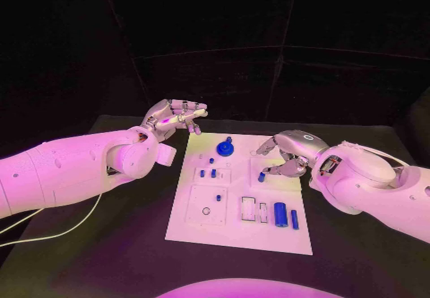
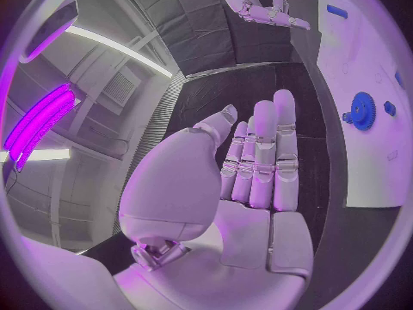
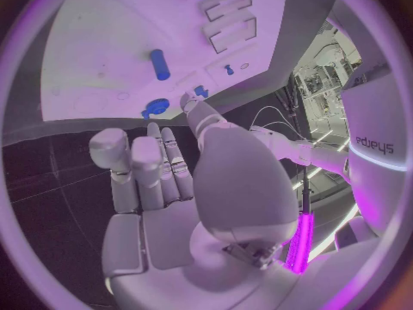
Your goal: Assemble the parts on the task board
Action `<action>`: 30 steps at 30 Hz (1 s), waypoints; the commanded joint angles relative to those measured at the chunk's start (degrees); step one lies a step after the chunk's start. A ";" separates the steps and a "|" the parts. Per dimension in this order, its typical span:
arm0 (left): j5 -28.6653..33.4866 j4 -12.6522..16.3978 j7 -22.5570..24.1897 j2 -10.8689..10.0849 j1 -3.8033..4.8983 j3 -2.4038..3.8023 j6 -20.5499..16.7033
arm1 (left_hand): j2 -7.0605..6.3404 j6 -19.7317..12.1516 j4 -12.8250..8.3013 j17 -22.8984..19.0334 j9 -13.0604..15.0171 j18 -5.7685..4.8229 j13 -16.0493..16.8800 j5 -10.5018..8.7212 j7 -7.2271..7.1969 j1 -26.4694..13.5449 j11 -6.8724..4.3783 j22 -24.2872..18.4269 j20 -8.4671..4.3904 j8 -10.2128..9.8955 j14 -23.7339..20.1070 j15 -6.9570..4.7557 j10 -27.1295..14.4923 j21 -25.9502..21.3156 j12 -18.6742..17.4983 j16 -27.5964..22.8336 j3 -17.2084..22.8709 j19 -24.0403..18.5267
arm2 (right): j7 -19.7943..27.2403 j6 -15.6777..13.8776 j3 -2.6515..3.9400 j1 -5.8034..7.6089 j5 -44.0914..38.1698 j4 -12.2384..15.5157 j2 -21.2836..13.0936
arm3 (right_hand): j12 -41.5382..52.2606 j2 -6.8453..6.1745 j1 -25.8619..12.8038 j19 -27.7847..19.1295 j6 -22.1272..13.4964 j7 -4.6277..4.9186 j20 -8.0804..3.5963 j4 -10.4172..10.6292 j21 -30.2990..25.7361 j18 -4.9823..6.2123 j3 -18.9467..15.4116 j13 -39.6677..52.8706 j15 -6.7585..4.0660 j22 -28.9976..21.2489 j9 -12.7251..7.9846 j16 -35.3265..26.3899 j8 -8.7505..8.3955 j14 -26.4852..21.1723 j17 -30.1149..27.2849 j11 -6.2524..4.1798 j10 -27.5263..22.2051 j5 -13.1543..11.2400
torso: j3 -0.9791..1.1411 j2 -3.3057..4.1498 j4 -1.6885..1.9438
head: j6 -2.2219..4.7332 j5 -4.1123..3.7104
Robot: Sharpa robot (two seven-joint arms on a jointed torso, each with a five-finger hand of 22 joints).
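The white task board (image 1: 240,214) lies in the middle of the black table. A blue gear (image 1: 225,148) stands near its far edge, with small blue pegs (image 1: 210,173) just in front of it. My left hand (image 1: 174,117) hovers off the board's far left corner, fingers stretched out and holding nothing; the left wrist view shows this hand (image 2: 258,158) with the gear (image 2: 361,110) beyond it. My right hand (image 1: 287,152) hangs over the board's right side with its fingers apart. A short blue peg (image 1: 261,177) lies on the board just under its fingertips, and the peg (image 3: 159,64) lies apart from them in the right wrist view.
A thick blue cylinder (image 1: 280,214) and a thinner one (image 1: 295,218) lie near the board's right front. Rectangular slots (image 1: 253,211) and a square plate with a round hole (image 1: 206,205) sit mid-board. A white cable (image 1: 54,233) runs over the table at the left.
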 commanded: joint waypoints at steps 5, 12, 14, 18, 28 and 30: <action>0.16 -0.08 0.18 0.23 0.06 0.03 0.89 | -0.02 -0.19 -0.20 -0.09 0.03 0.78 -0.04 0.23 -0.03 0.43 -0.17 -0.08 -0.12 -0.09 -0.12 0.12 -0.42 -0.33 0.05 0.07 -0.01 0.38 | -2.61 6.51 -0.03 0.40 0.55 -0.67 -0.13 | 1.03 0.73 1.37 -0.14 0.24 -0.41 0.02 0.65 -0.44 0.46 -2.35 -0.01 -0.16 -0.33 0.08 -0.68 0.18 -0.02 -0.68 -0.07 -0.63 -0.30 | 0.03 0.17 0.10 | 0.41 -0.57; 0.16 -0.18 0.21 0.29 0.05 0.03 0.93 | -0.02 -0.19 -0.20 -0.09 0.03 0.78 -0.04 0.23 -0.03 0.43 -0.17 -0.08 -0.12 -0.09 -0.12 0.12 -0.42 -0.33 0.05 0.07 -0.01 0.38 | -2.49 10.13 -0.17 0.36 0.29 -1.54 1.26 | 1.90 1.30 1.99 -0.04 0.39 -0.42 -0.06 0.87 -0.54 0.46 -3.09 0.04 -0.28 -0.41 0.10 -0.81 0.24 -0.05 -0.90 -0.23 -0.22 -0.33 | 0.00 0.21 0.25 | 0.37 -0.68; 0.16 -0.20 0.23 0.27 0.05 0.03 0.93 | -0.02 -0.19 -0.20 -0.09 0.03 0.78 -0.04 0.23 -0.03 0.43 -0.17 -0.08 -0.12 -0.09 -0.12 0.12 -0.42 -0.33 0.05 0.07 -0.01 0.38 | -2.47 11.05 -0.22 0.29 0.32 -1.79 1.66 | 2.37 1.63 2.25 0.02 0.80 -0.24 -0.13 0.94 -0.58 0.46 -3.35 0.05 -0.36 -0.44 0.16 -0.91 0.37 -0.06 -1.07 -0.34 0.08 -0.19 | 0.00 0.20 0.22 | 0.29 -0.66; 0.16 -0.21 0.23 0.24 0.05 0.03 0.93 | -0.02 -0.19 -0.20 -0.09 0.03 0.78 -0.04 0.23 -0.03 0.43 -0.17 -0.08 -0.12 -0.09 -0.12 0.12 -0.42 -0.33 0.05 0.07 -0.01 0.38 | -2.48 12.10 -0.27 0.16 0.36 -2.26 2.21 | 3.28 2.50 2.88 0.35 1.64 0.04 -0.30 0.93 -0.45 0.40 -3.43 0.05 -0.57 -0.16 0.23 -0.92 0.55 0.01 -1.11 -0.59 1.08 0.23 | -0.01 0.16 0.12 | 0.20 -0.61; 0.16 -0.23 0.23 0.29 0.05 0.04 1.02 | -0.02 -0.19 -0.20 -0.09 0.03 0.78 -0.04 0.23 -0.03 0.43 -0.17 -0.08 -0.12 -0.09 -0.12 0.12 -0.42 -0.33 0.05 0.07 -0.01 0.38 | -2.43 13.33 -0.36 -0.30 0.30 -4.02 3.96 | 4.00 5.04 4.93 2.31 4.36 0.24 -0.67 0.39 1.28 -0.17 0.09 -0.30 -0.93 2.71 0.24 1.11 0.75 0.91 1.62 -0.92 5.13 -1.40 | 0.05 0.15 0.20 | 0.04 -0.61; 0.16 -0.22 0.22 0.28 0.05 0.04 1.01 | -0.02 -0.19 -0.20 -0.09 0.03 0.78 -0.04 0.23 -0.03 0.43 -0.17 -0.08 -0.12 -0.09 -0.12 0.12 -0.42 -0.33 0.05 0.07 -0.01 0.38 | -2.40 13.46 -0.38 -0.42 0.25 -4.25 4.20 | 3.84 5.09 4.97 2.49 4.90 0.35 -0.69 0.39 1.51 -0.23 0.83 -0.31 -0.93 3.04 0.24 1.31 0.80 0.96 1.82 -0.94 5.83 -1.49 | 0.05 0.17 0.20 | 0.02 -0.60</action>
